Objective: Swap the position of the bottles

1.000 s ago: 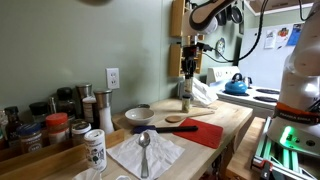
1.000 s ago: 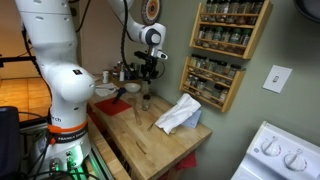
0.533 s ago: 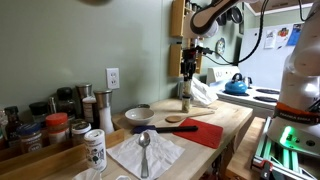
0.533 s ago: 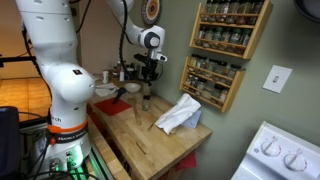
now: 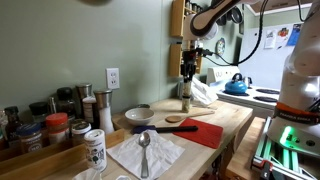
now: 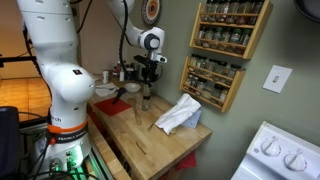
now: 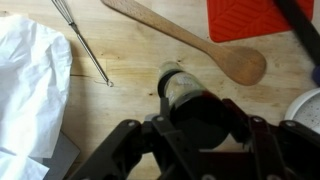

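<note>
My gripper [image 5: 187, 60] hangs over the wooden counter and is shut on one bottle [image 5: 186, 70], resting on top of another. The second bottle [image 5: 185, 99] stands upright on the counter right below it, touching it. In the wrist view the held bottle's dark top [image 7: 205, 122] fills the space between the jaws of the gripper [image 7: 200, 125], and the standing bottle [image 7: 176, 82] shows from above just beyond it. In an exterior view the gripper [image 6: 148, 68] is above the standing bottle [image 6: 146, 100].
A wooden spoon [image 7: 190, 40], a red mat [image 7: 250, 15], a crumpled white cloth [image 7: 30, 90] and a thin whisk [image 7: 85, 40] lie around the bottle. A grey bowl [image 5: 138, 115], a napkin with a metal spoon [image 5: 145, 152], a white shaker [image 5: 95, 150] and spice jars [image 5: 40, 128] sit further along. Spice racks [image 6: 225, 50] hang on the wall.
</note>
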Robot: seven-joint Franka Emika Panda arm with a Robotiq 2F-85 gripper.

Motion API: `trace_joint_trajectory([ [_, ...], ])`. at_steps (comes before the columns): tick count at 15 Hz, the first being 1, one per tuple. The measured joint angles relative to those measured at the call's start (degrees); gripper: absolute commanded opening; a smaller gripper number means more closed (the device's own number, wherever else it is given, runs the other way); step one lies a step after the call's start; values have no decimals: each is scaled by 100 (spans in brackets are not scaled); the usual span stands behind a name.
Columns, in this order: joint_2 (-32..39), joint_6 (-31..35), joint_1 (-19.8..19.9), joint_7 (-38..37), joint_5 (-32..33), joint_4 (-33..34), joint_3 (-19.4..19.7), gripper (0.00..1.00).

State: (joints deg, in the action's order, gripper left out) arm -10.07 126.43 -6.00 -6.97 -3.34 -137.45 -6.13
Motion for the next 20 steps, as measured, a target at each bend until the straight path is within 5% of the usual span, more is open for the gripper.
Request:
trace_joint_trajectory([
  [20,13,101,24,-167,99,-54,1,29],
])
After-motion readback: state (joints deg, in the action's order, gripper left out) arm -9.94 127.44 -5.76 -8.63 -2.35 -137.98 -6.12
